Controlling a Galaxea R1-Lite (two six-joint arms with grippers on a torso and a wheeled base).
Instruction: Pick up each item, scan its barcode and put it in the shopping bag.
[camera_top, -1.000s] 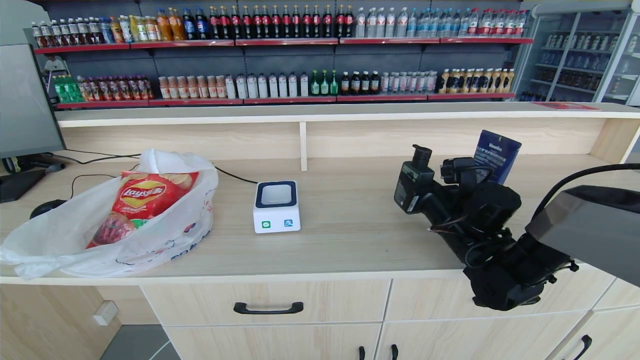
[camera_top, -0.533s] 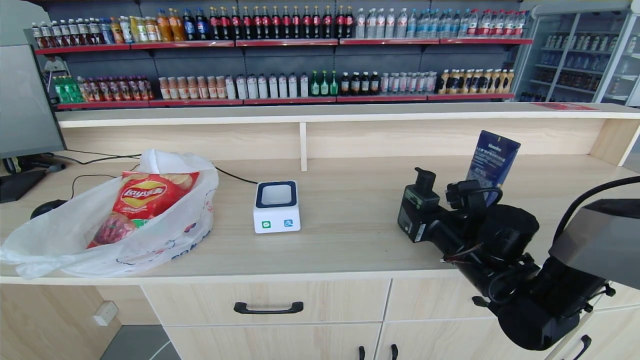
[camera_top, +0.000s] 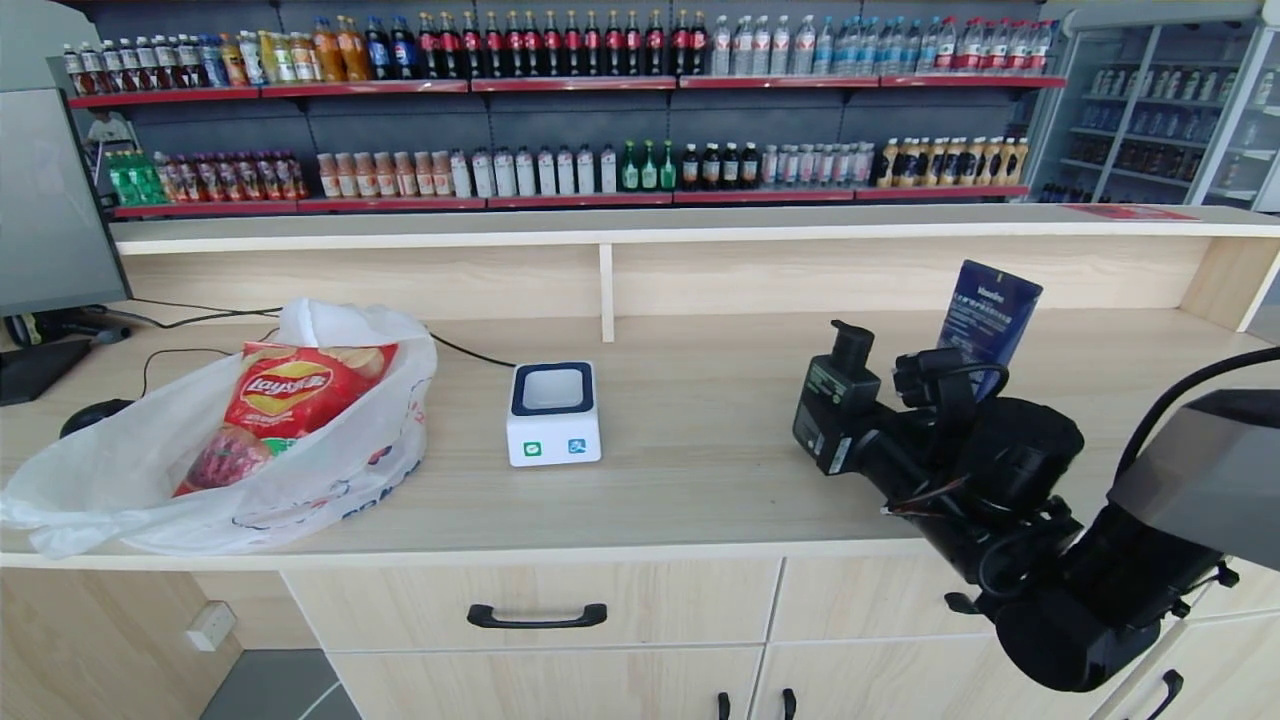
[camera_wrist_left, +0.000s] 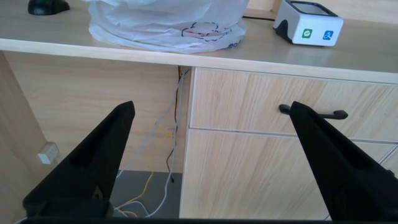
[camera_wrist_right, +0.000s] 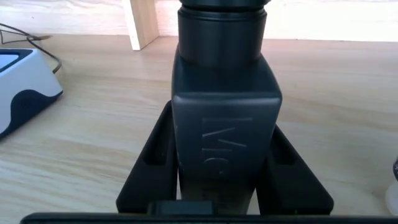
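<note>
The right claw (camera_wrist_right: 222, 124) clamps a dark bottle (camera_top: 832, 410) over the desk (camera_top: 700, 480), its raised lettering cut off; scanner (camera_top: 553, 412) and shopping bag (camera_top: 330, 480) lie to its left. The left claw (camera_wrist_left: 211, 107) gapes in front of the desk.

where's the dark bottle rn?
Head view, right side: the dark square black-capped bottle is clamped in the right tool over the light wooden counter, right of the white box scanner, near the blue tube.
</note>
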